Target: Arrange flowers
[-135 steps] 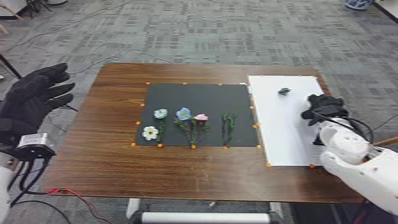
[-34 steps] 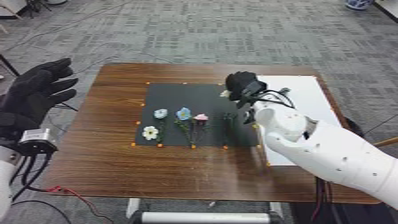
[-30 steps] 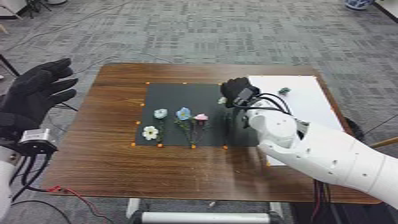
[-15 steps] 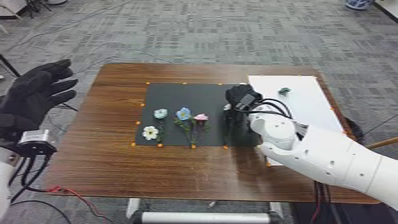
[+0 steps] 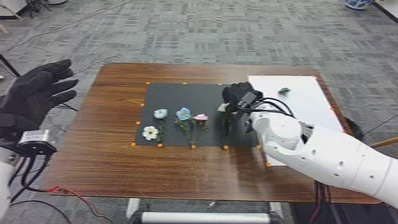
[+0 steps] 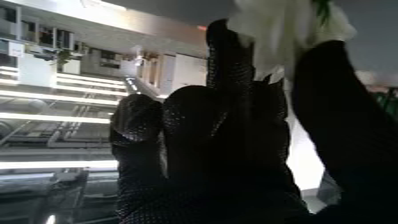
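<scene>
Brown table (image 5: 115,170); white flower (image 6: 277,25) pinched between thumb and fingers of right hand (image 5: 240,94); left hand (image 5: 27,95) open-fingered.

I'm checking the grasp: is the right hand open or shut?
Shut on a white flower: the right hand has its petals between thumb and fingers.

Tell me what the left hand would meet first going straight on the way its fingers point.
Its way looks free: the left hand seems to point past the table over grey floor, though height is unclear.
</scene>
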`<state>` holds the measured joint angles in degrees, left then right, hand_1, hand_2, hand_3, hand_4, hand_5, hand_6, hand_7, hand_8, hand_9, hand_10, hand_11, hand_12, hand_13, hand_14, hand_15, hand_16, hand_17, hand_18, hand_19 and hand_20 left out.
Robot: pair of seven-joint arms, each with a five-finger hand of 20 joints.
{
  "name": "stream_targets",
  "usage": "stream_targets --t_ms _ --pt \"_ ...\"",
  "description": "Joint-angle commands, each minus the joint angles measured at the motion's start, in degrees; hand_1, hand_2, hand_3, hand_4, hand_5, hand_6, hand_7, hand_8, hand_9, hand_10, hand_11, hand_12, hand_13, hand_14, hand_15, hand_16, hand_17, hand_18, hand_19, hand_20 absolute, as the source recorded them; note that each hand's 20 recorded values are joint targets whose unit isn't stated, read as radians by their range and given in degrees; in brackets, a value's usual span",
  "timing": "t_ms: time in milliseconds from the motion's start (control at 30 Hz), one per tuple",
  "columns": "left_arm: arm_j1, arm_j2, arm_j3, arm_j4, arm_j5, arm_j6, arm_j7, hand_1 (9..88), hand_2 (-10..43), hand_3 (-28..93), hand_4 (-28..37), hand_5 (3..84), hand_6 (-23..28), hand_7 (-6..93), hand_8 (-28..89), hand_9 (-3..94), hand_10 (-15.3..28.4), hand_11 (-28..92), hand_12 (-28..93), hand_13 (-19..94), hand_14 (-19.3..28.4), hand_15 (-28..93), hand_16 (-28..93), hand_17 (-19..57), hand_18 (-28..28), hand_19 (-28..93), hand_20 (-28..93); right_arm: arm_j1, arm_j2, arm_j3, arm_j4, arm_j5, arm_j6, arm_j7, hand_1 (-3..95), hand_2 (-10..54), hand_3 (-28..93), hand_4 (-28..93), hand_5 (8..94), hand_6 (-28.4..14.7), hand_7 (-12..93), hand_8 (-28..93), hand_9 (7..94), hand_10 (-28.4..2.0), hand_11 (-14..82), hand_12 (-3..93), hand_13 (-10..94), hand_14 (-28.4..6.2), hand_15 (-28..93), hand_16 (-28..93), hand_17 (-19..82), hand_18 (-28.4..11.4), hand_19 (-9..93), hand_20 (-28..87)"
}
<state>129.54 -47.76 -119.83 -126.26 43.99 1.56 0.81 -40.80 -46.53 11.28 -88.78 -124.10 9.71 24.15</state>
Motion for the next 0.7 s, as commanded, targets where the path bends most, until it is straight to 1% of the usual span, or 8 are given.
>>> stream_targets --t_ms 33,133,233,333,367,467,633,700 --pt "0.27 -0.22 -0.40 0.04 0.08 -0.32 -0.32 22.9 -3.8 69 -28.3 23.9 2.4 27.1 -12 16.6 11.1 30 14 9 13.9 47 -7 -10.4 20.1 40 12 -1.63 1.75 5.31 -1.81 0.95 1.50 -0.10 27.4 -9.5 89 -27 50.1 -1.7 35 -16 58.5 -11.1 33.1 24.9 67 -7.4 78 35 36 -21.6 88 57" --pt "0.81 -0.52 -0.79 -0.25 0.06 -0.13 -0.13 22.9 -3.9 69 -28.3 23.9 2.4 27.0 -12 16.7 11.1 30 14 9 14.0 47 -7 -10.3 20.1 40 12 -2.39 2.97 7.36 -2.65 1.85 1.44 0.74 25.7 -9.5 89 -27 47.4 -3.0 34 -14 55.2 -12.1 32.6 24.5 66 -7.7 78 34 35 -21.8 88 57" --pt "1.09 -0.75 -0.95 -0.37 0.10 -0.13 -0.12 22.9 -3.9 69 -28.3 23.9 2.4 27.1 -12 16.7 11.1 30 14 9 14.0 47 -7 -10.3 20.1 40 12 -2.33 3.87 8.02 -2.31 0.42 1.66 4.26 24.5 -9.5 89 -27 43.9 -4.6 32 -14 50.2 -12.9 31.4 24.2 63 -8.8 78 34 34 -21.9 88 57" --pt "1.18 -0.88 -0.96 -0.45 0.06 0.08 -0.08 22.9 -3.8 69 -28.3 23.9 2.4 27.1 -12 16.7 11.1 30 14 9 14.0 47 -7 -10.3 20.1 40 12 -1.62 4.00 8.09 -0.37 -1.84 -1.06 9.45 24.6 -9.5 90 -27 38.9 -5.6 31 -12 42.2 -14.3 29.0 24.2 56 -10.1 79 32 31 -21.4 86 57" --pt "1.24 -0.97 -0.99 -0.52 0.13 0.10 -0.05 23.0 -3.8 69 -28.3 23.9 2.4 27.1 -12 16.7 11.1 30 14 9 14.0 47 -7 -10.3 20.1 40 12 -0.99 4.09 7.22 0.96 -2.13 -0.18 10.55 24.7 -9.5 90 -27 37.2 -5.9 30 -12 40.0 -14.7 28.3 24.2 55 -10.8 79 31 30 -21.3 86 56" --pt "1.28 -0.94 -0.89 -0.49 0.08 0.16 0.04 23.0 -3.8 69 -28.3 23.9 2.4 27.1 -12 16.7 11.1 30 14 9 13.9 47 -7 -10.3 20.1 40 12 -2.62 4.77 9.90 2.53 -0.88 -2.31 11.97 25.7 -9.5 91 -28 32.1 -7.5 26 -11 32.9 -16.0 24.3 23.6 50 -12.4 80 28 28 -21.3 84 56" --pt "1.11 -0.90 -0.75 -0.39 0.09 0.34 0.08 22.9 -3.8 69 -28.3 23.9 2.5 27.0 -12 16.7 11.1 30 14 9 14.0 47 -7 -10.3 20.1 39 12 -4.19 5.14 11.72 5.22 1.34 -3.74 11.75 26.7 -9.5 91 -28 27.5 -9.4 21 -10 29.2 -16.2 19.0 21.9 49 -12.4 81 25 28 -21.3 84 56" --pt "1.02 -0.90 -0.66 -0.39 0.10 0.53 0.12 23.0 -3.8 69 -28.3 23.9 2.5 27.1 -12 16.7 11.1 30 14 9 14.0 47 -7 -10.3 20.1 39 12 -4.72 4.66 12.40 6.30 1.88 -5.26 11.48 27.1 -9.5 92 -28 27.1 -11.9 15 -8 29.2 -16.4 16.7 20.8 49 -12.2 82 24 28 -21.1 84 55"
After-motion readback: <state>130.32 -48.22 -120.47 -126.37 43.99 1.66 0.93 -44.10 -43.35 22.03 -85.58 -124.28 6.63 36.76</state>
